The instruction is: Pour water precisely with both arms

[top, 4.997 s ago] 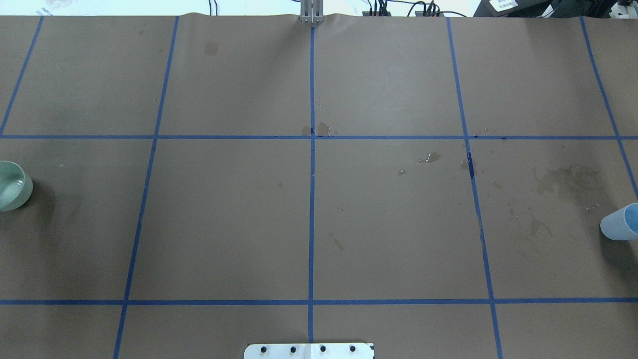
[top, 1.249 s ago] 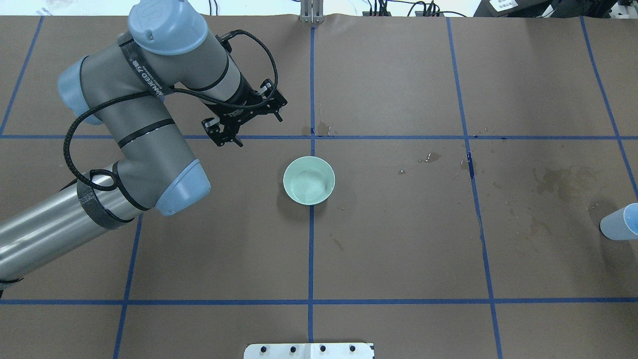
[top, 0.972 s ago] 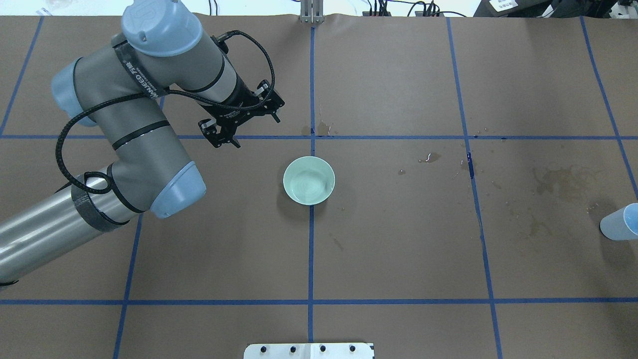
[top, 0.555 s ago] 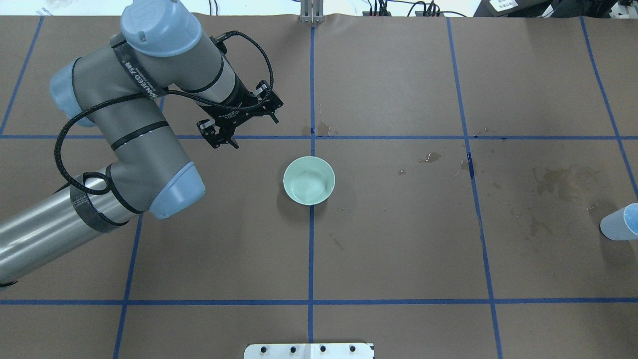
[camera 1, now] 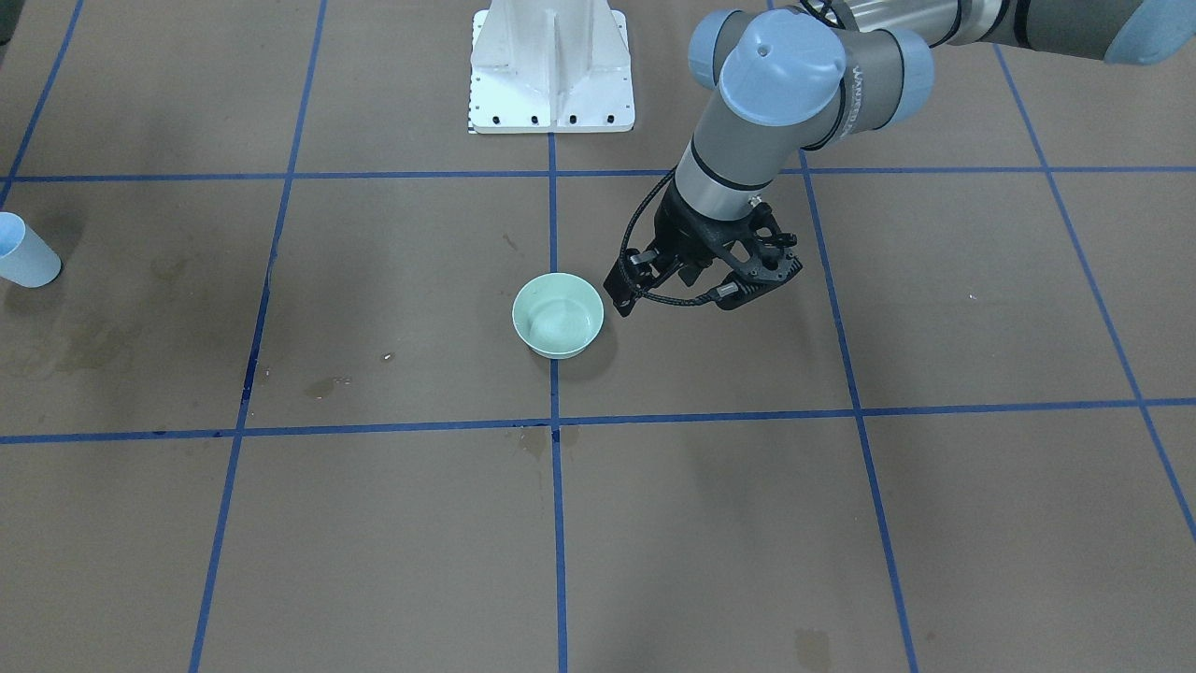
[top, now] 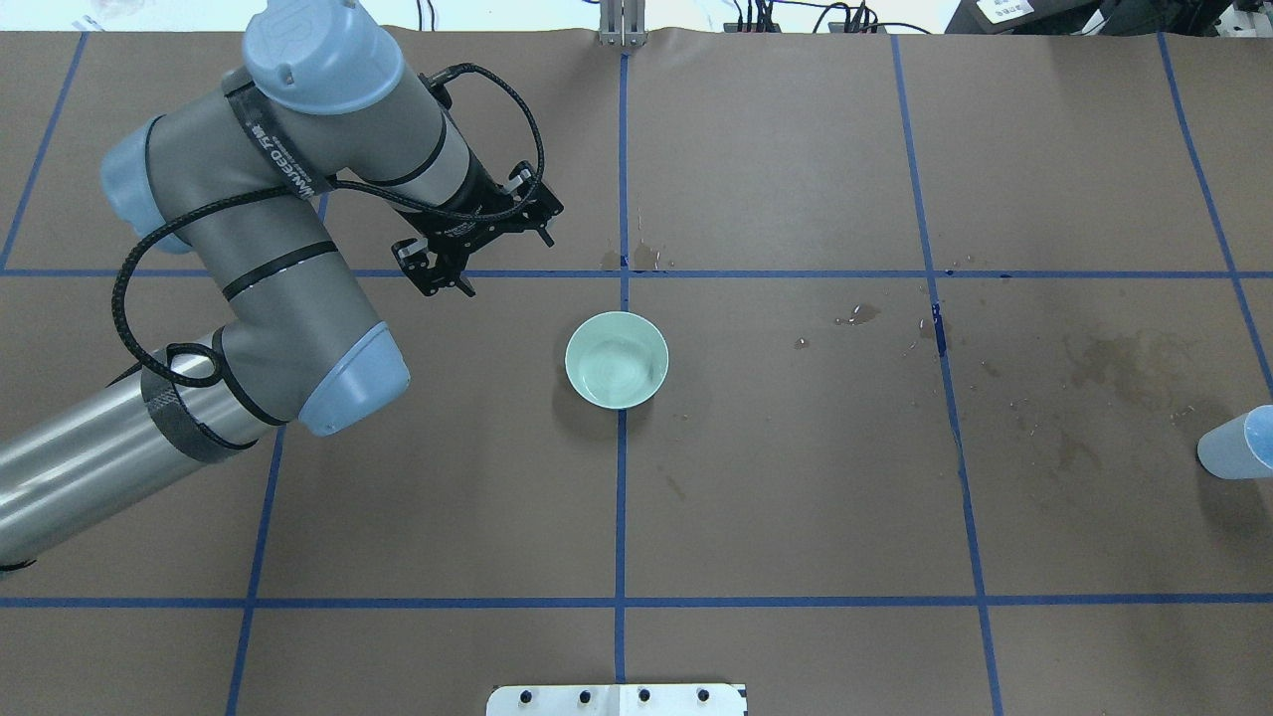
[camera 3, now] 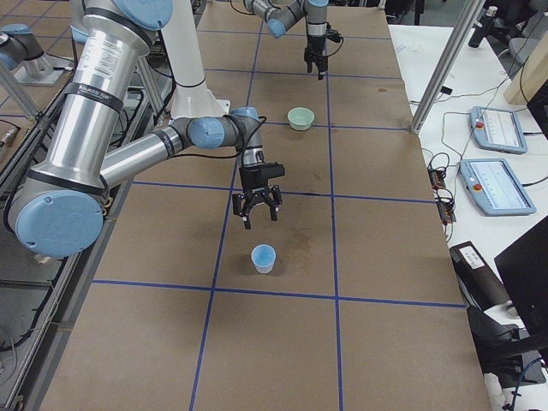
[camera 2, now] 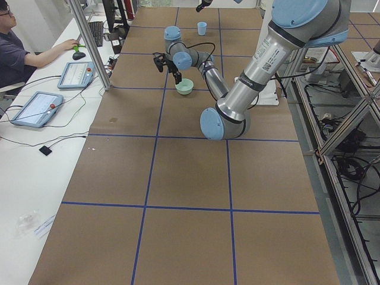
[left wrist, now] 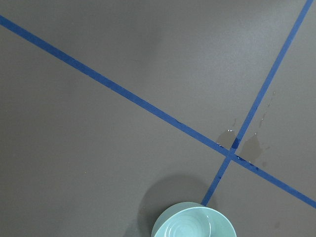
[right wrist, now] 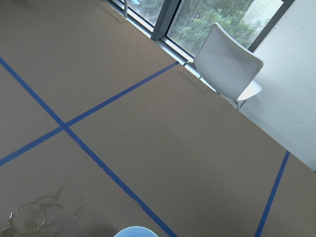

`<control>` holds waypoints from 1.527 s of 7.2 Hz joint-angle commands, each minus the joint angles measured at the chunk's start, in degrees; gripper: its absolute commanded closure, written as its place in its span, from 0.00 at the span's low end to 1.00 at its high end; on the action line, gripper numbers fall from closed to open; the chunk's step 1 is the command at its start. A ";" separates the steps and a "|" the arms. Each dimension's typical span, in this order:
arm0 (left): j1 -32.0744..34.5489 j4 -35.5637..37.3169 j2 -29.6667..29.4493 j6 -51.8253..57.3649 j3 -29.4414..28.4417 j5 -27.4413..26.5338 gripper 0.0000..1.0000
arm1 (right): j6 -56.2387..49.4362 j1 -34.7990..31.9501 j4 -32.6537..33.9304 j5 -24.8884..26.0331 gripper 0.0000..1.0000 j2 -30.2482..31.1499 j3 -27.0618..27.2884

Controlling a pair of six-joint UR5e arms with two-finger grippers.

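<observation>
Water (top: 617, 368) sits in the central bowl (top: 571, 350), reachable by both arms; left gripper (camera 1: 682, 292) hovers left of it, fingers apart and empty; right gripper (camera 3: 257, 212), open and empty.

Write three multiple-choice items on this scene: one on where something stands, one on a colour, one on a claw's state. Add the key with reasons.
1. Where does the green bowl stand?
A. On a blue tape line near the middle of the table
B. On the floor
C. In a far corner

2. What colour is the cup at the edge?
A. Red
B. Light blue
C. Yellow

3. How is the left claw?
A. Shut on the bowl
B. Shut on the cup
C. Open, empty, beside the bowl

Key: 1 A, the tape runs under the bowl in the overhead view; 2 B, its wall and rim are pale blue; 3 C, it is spread wide with nothing in it.
</observation>
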State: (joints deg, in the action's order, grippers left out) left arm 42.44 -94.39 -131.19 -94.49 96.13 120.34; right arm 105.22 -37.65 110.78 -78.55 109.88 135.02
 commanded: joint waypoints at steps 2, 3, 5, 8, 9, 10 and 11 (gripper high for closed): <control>-0.17 0.00 -0.04 0.00 -0.33 0.07 0.00 | 20.75 12.56 15.72 7.34 0.01 -6.40 -0.89; -0.17 0.00 -0.04 0.18 -0.42 0.07 0.00 | 24.55 14.51 19.17 8.23 0.01 -9.21 -3.60; -0.34 0.00 -0.04 0.44 -0.68 0.07 0.00 | 28.97 15.41 19.65 9.46 0.01 -15.01 -14.03; -0.34 0.09 -0.04 0.44 -0.68 0.07 0.00 | 33.97 16.38 19.47 9.73 0.01 -16.80 -19.79; -0.43 0.09 -0.04 0.44 -0.68 0.07 0.00 | 35.65 16.55 19.47 9.64 0.01 -16.54 -20.58; -0.43 0.09 -0.04 0.44 -0.68 0.07 0.00 | 37.32 16.99 19.47 9.64 0.01 -16.62 -22.15; -0.52 0.52 -0.12 0.44 -0.60 0.07 0.00 | 39.16 17.60 19.39 9.82 0.01 -16.62 -24.17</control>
State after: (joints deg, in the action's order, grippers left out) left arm 41.99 -94.19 -131.25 -94.04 95.46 120.41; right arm 142.22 -20.68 130.23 -68.85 93.26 112.99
